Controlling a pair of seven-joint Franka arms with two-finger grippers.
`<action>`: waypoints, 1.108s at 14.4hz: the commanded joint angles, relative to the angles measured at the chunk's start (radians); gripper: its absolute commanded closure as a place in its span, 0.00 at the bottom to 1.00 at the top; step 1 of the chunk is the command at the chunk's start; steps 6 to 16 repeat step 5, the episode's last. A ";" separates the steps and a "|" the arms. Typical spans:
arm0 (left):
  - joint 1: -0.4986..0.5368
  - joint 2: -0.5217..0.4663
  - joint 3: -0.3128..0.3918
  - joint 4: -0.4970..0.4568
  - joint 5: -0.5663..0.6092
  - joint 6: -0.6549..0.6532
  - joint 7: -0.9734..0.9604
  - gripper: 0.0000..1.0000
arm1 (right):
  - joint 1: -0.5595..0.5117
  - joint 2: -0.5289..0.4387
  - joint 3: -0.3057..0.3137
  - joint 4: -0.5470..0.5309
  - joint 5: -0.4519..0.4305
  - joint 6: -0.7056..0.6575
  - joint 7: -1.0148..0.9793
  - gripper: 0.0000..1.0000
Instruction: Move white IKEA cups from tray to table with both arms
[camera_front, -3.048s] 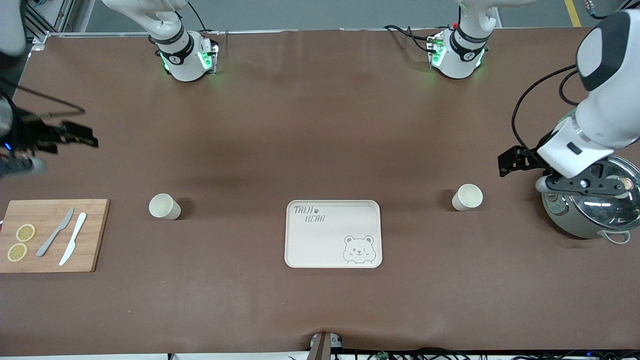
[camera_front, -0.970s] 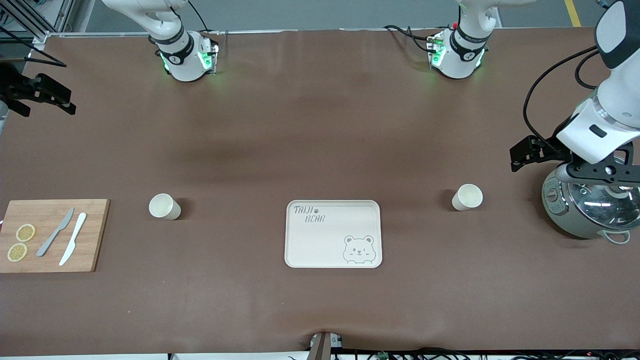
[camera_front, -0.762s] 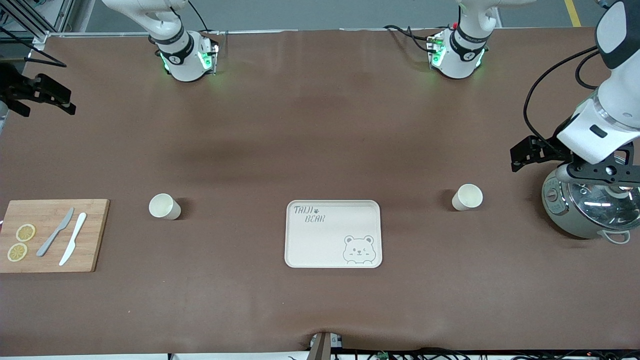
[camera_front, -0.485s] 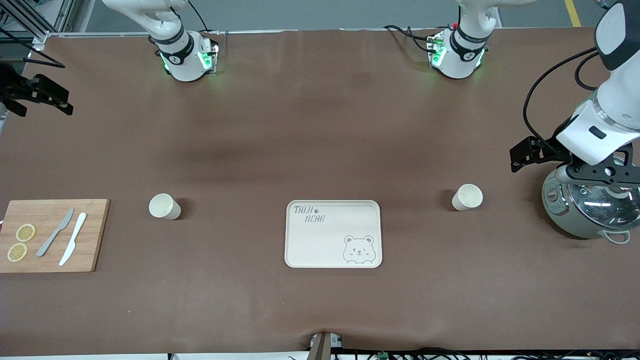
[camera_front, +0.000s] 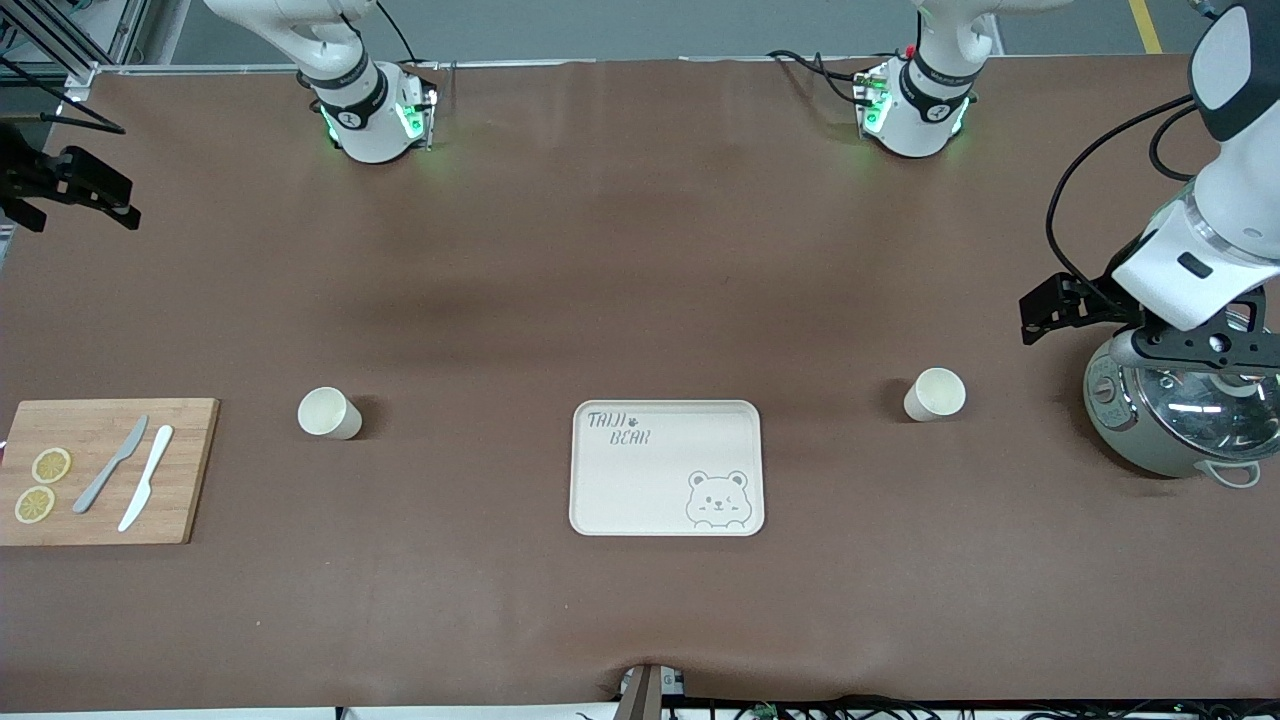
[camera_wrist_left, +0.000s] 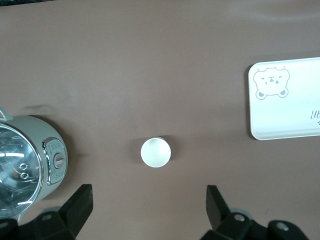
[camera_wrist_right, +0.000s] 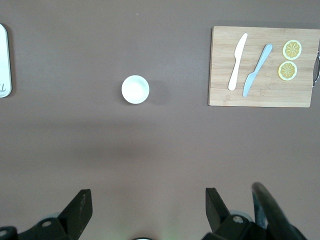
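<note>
Two white cups stand upright on the brown table, both apart from the tray. One cup is toward the right arm's end and shows in the right wrist view. The other cup is toward the left arm's end and shows in the left wrist view. The bear-printed tray lies empty between them. My left gripper hangs open and empty high over the cooker. My right gripper is open and empty, high at the table's edge at the right arm's end.
A wooden cutting board with two knives and two lemon slices lies at the right arm's end, beside that end's cup. A grey cooker with a glass lid stands at the left arm's end, beside the other cup.
Over three seconds my right gripper has drawn back toward the robots' side at the table's edge, and my left hand has shifted a little over the cooker. The cups have not moved.
</note>
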 joint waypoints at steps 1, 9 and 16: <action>0.000 -0.003 0.006 0.006 0.007 -0.041 0.063 0.00 | -0.006 0.020 0.007 0.024 -0.015 -0.008 0.015 0.00; 0.000 -0.003 0.006 0.006 0.023 -0.043 0.096 0.00 | -0.006 0.035 0.007 0.024 -0.017 -0.008 0.015 0.00; 0.000 -0.003 0.006 0.006 0.023 -0.043 0.096 0.00 | -0.006 0.035 0.007 0.024 -0.017 -0.008 0.015 0.00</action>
